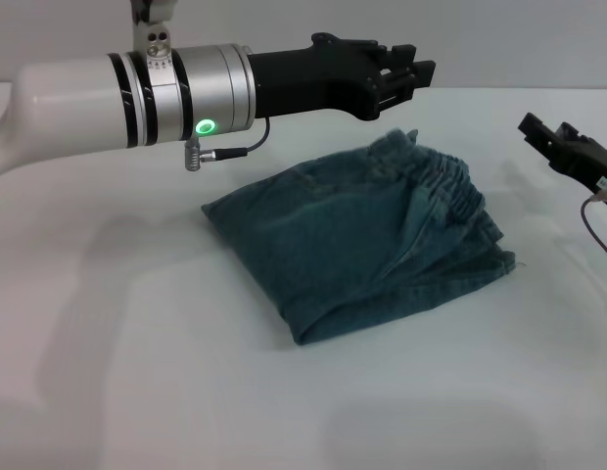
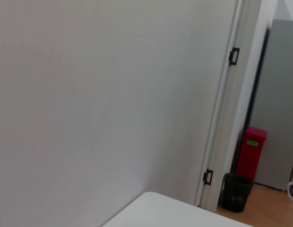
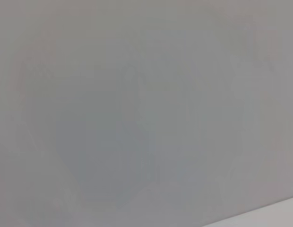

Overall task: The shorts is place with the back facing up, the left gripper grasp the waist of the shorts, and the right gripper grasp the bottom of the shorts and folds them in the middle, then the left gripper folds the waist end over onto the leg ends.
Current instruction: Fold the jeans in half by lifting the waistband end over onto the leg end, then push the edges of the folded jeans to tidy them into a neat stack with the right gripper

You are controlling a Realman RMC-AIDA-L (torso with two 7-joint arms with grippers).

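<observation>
The white tabletop (image 1: 137, 392) is carrying the shorts (image 1: 367, 245), which are lying near its middle as a compact, folded bundle of blue denim. The bundle's long axis is running diagonally, from its near-left corner up toward the far right. The waist of the shorts (image 1: 450, 181), the puckered elastic band, is sitting on top at the far-right end of the bundle, and judging by that, the folds are looking largely done, though the leg ends are hidden under the upper layers and cannot be checked.

The left arm is reaching across the far side of the scene, and the left end effector (image 1: 416, 73) is hovering in the air just above and slightly behind the waistband, not touching the cloth. Its black fingers are lying close together, holding nothing. The shorts are lying below and toward the robot from it.

The right end effector (image 1: 538, 132) is hanging at the right edge, apart from the bundle and level with the waistband; whether its fingers are spread or closed cannot be told. Of the two, the left is the nearer to the waist.

The left wrist view is showing only a wall, a doorway and a tabletop corner; the right wrist view is showing blank surface.
</observation>
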